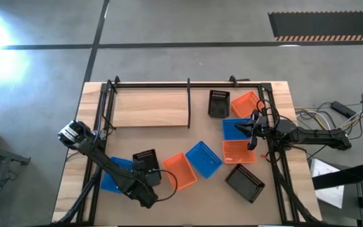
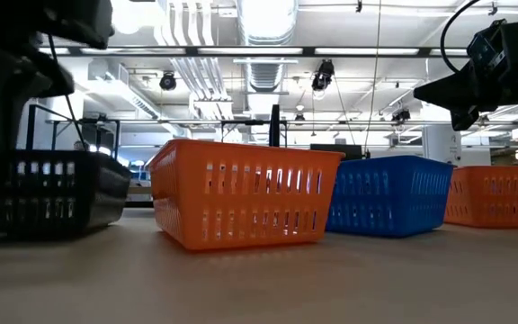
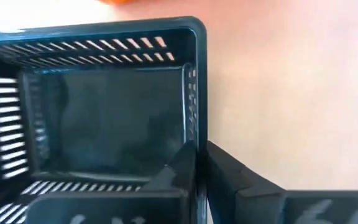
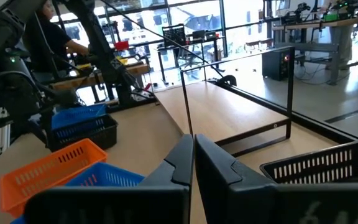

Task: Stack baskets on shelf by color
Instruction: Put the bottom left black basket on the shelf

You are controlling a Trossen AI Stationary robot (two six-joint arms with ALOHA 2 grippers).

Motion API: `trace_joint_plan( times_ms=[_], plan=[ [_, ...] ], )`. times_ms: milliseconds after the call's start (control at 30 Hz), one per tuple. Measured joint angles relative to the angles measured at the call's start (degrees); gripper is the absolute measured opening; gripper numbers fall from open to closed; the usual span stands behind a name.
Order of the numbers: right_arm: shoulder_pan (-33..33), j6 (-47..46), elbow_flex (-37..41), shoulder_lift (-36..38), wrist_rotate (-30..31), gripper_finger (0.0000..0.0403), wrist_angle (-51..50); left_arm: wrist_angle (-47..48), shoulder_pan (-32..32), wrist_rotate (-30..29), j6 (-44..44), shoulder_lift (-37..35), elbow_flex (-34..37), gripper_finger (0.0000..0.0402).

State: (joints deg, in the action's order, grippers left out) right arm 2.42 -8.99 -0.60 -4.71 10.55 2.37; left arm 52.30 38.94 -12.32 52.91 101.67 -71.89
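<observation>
Left gripper [image 1: 149, 178] at the near left of the table, fingers [image 3: 229, 177] pinched tight on the side wall of a black basket [image 1: 145, 161]: one finger inside, one outside. That basket's long axis runs roughly near-far, open side up; it lies against a blue basket [image 1: 113, 174]. Just right of them, an orange basket [image 1: 179, 170] and a second blue one [image 1: 203, 158] sit side by side, both turned diagonal.

Right gripper [image 1: 252, 128] hovers over the right-hand cluster, fingers fully closed, gripping nothing. Beneath and around it: blue basket [image 1: 234, 128], orange basket [image 1: 239, 151], farther orange basket [image 1: 246, 102], black basket [image 1: 218, 104] with long axis near-far. Another black basket [image 1: 245, 183], diagonal, near right.

All are rigid plastic, rectangular, shallow, with vertically slotted walls and a solid floor.

Shelf [image 1: 151, 108]: pale wood board, long axis left-right, at the far left, with a thin black rod frame [image 1: 188, 103].
</observation>
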Motion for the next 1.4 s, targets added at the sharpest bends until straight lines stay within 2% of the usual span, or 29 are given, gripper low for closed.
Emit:
trace_joint_plan(
  times_ms=[133, 300, 467, 567, 633, 733, 833, 933, 1067, 1400],
  plan=[
    [0.00, 0.00, 0.00, 0.00, 0.00, 0.0009, 0.03, 6.76, -1.27, -0.78, -3.28, -2.34, -4.14, 0.0002],
    [0.00, 0.00, 0.00, 0.00, 0.02, 0.0009, 0.03, 13.58, -3.70, -9.25, -9.55, -6.39, -8.88, 0.0001],
    [0.00, 0.00, 0.00, 0.00, 0.03, 0.0009, 0.04, 13.22, -8.61, -15.49, -18.84, -11.73, -8.95, 0.0001],
    [0.00, 0.00, 0.00, 0.00, 0.04, 0.0009, 0.04, 11.69, -14.03, -17.42, -26.11, -13.91, -7.26, 0.0000],
    [0.00, -0.07, 0.00, 0.00, 0.05, 0.0009, 0.02, 10.76, -19.44, -17.48, -31.12, -14.56, -6.12, 0.0000],
    [0.00, -0.37, 0.00, 0.00, 0.07, 0.0009, 0.04, 4.53, -28.16, -17.45, -40.28, -14.33, -3.76, 0.0000],
    [0.00, -0.42, 0.00, 0.04, 0.09, 0.0009, 0.04, -5.10, -36.49, -11.82, -49.29, -12.83, -1.73, 0.0000],
    [0.00, -1.18, 0.00, 0.04, 0.09, 0.0009, 0.04, -13.41, -42.26, -6.01, -55.34, -9.96, -0.38, 0.0000],
    [0.00, -1.47, 0.00, 0.04, 0.09, 0.0009, 0.04, -17.80, -45.47, -3.13, -60.57, -5.95, -0.68, 0.0000],
    [-0.01, -1.53, 0.00, 0.04, 0.12, 0.0009, 0.04, -19.64, -45.96, -5.10, -61.02, 0.53, -1.94, 0.0000]
  ],
)
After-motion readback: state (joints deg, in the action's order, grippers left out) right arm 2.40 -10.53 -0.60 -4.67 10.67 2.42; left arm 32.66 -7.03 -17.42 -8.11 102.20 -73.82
